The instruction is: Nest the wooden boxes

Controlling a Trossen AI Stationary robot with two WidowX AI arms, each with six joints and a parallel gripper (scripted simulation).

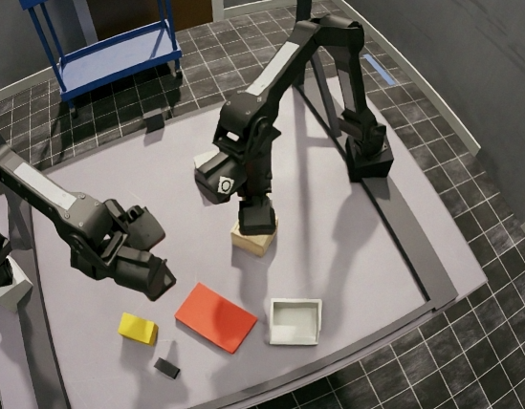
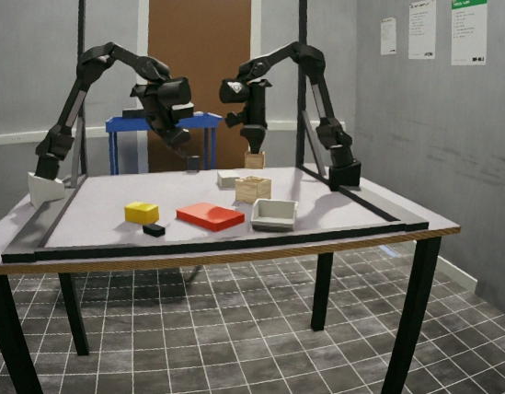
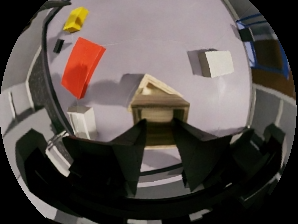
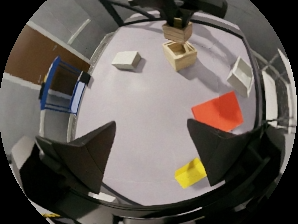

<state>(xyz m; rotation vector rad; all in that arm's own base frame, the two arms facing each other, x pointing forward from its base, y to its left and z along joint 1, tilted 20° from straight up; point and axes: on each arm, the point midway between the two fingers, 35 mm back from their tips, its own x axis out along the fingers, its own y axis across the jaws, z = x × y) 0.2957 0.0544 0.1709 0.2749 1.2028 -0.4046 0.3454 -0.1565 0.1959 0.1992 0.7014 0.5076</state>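
My left gripper (image 1: 257,221) (image 2: 254,148) (image 3: 159,122) is shut on a small wooden box (image 2: 254,159) (image 3: 159,131) (image 4: 177,31) and holds it in the air, open side up. It hangs just above a medium wooden box (image 1: 251,244) (image 2: 252,189) (image 3: 160,97) (image 4: 180,54) that stands upright on the table. A wide white open box (image 1: 295,302) (image 2: 271,225) (image 3: 80,122) (image 4: 235,80) sits upright near the front edge. A small pale box (image 2: 227,179) (image 3: 216,63) (image 4: 126,60) lies behind; its opening does not show. My right gripper (image 1: 164,258) (image 2: 183,140) (image 4: 152,123) is open and empty, high above the table.
A flat red block (image 1: 215,316) (image 2: 210,215), a yellow block (image 1: 138,328) (image 2: 142,213) and a small black block (image 1: 166,368) (image 2: 154,229) lie near the front. Another dark block (image 1: 154,120) (image 2: 192,162) stands at the far edge. A blue cart (image 1: 114,57) stands beyond the table.
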